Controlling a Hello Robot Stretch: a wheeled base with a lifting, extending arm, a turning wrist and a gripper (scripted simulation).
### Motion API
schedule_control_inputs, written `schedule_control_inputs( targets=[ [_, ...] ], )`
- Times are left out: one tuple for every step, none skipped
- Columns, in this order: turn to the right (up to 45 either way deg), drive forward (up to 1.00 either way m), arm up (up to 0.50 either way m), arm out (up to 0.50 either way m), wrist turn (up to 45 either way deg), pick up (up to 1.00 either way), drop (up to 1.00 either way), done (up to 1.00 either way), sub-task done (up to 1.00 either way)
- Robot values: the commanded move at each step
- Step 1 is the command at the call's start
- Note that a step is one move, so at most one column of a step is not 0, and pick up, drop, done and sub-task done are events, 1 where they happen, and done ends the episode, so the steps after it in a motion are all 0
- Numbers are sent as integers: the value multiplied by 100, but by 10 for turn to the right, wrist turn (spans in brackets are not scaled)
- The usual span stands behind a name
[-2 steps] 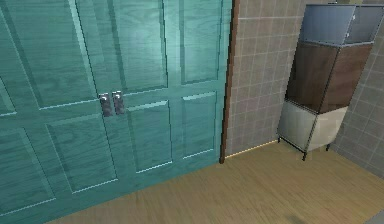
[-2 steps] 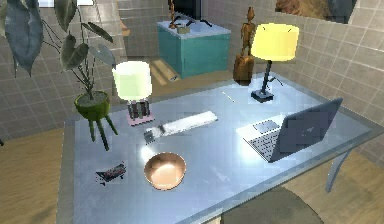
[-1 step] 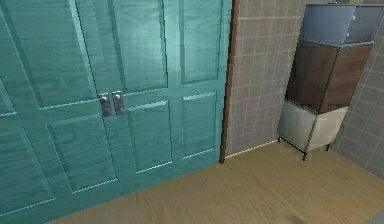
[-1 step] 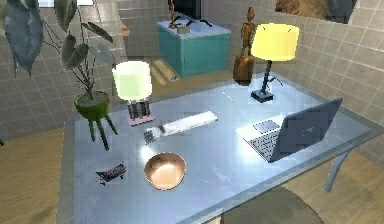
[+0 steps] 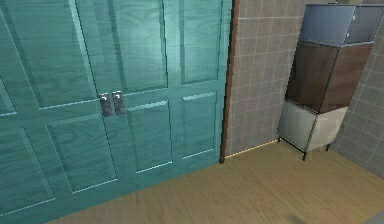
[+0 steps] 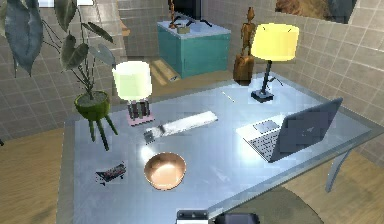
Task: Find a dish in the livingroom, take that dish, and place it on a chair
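Observation:
A round copper-coloured dish (image 6: 165, 170), shaped like a shallow bowl, sits on the glass-topped table (image 6: 215, 165) near its front edge in the arm side view. A small dark object (image 6: 112, 175) lies just left of the dish. Two dark shapes (image 6: 218, 217) touch the bottom edge of the arm side view; I cannot make out what they are.
The table also bears a laptop (image 6: 290, 130), two lamps (image 6: 132, 85) (image 6: 272, 55), a potted plant (image 6: 95, 105), a flat grey bar (image 6: 185, 124) and a brown statuette (image 6: 244, 60). A teal cabinet (image 6: 193, 45) stands behind. In the forward view are a teal double door (image 5: 115, 95), a tiled wall (image 5: 262, 75) and a shelf unit (image 5: 322, 75).

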Motion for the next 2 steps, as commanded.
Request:
schedule_control_inputs(
  targets=[
    [0, 0, 0, 20, 0, 0, 0, 0, 0],
    [0, 0, 0, 0, 450, 0, 0, 0, 0]
  ],
)
